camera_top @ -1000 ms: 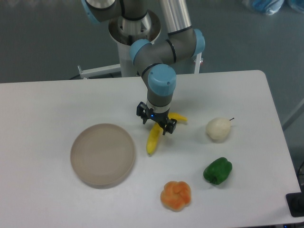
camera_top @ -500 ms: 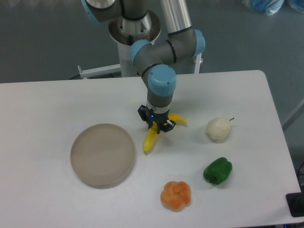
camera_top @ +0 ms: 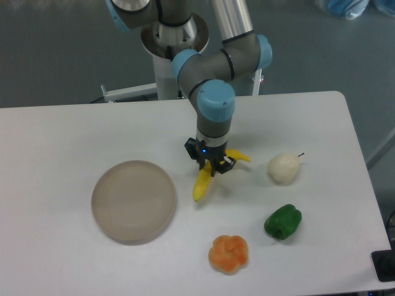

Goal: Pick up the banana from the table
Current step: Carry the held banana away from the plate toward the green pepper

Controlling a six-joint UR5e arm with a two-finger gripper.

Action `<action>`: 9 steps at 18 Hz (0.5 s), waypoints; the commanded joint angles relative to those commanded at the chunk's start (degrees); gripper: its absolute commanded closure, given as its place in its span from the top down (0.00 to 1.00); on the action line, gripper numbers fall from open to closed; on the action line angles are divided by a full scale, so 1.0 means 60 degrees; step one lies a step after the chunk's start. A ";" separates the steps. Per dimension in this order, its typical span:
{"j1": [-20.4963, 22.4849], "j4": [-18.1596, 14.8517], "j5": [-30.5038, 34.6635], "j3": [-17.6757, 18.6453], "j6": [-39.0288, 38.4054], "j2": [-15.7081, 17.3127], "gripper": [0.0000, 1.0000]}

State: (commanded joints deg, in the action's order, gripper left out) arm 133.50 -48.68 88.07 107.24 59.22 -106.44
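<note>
Change since earlier frames: gripper [camera_top: 210, 167] and wrist now sit slightly further right than a second ago; the banana [camera_top: 203, 183] has shifted right with them, and the jaws, spread wide a second ago, now stand narrowed against the fruit.
Gripper state: clenched on the banana, fingers pointing straight down, pinching the fruit near the middle of its curve.
Banana position: near the centre of the surface [camera_top: 74, 132], between the plate and the pear; one end points down-left toward the plate, the other end shows yellow to the right of the gripper. A shadow lies close beneath the lower end; whether that end is touching the surface or just clear of it cannot be told.
Arm: grey links with light-blue joint caps descend from the column at the rear edge; the wrist is vertical over the banana, and a small blue light shows on the gripper body.
Plate [camera_top: 134, 200]: round, tan, flat on the surface to the left of the banana, near it but apart.
Pear [camera_top: 283, 168]: pale, cream-coloured, with a thin dark stem pointing right; lies right of the banana, apart from it.
Green pepper [camera_top: 283, 222]: glossy, below the pear, toward the front right.
Orange fruit [camera_top: 228, 253]: lobed, pumpkin-like, at the front, below the banana and left of the pepper, well apart from both.
Surface: white, matte, rounded corner visible at the rear right.
</note>
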 joint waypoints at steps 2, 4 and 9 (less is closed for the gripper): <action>0.0235 -0.0118 0.0015 -0.0381 0.0440 0.0000 0.24; 0.0338 -0.0133 0.0029 -0.0718 0.0632 -0.0073 0.24; 0.0353 -0.0220 0.0337 -0.1612 0.0896 -0.0190 0.22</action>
State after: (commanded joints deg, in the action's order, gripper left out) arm 135.62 -50.01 90.09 97.57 64.60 -107.58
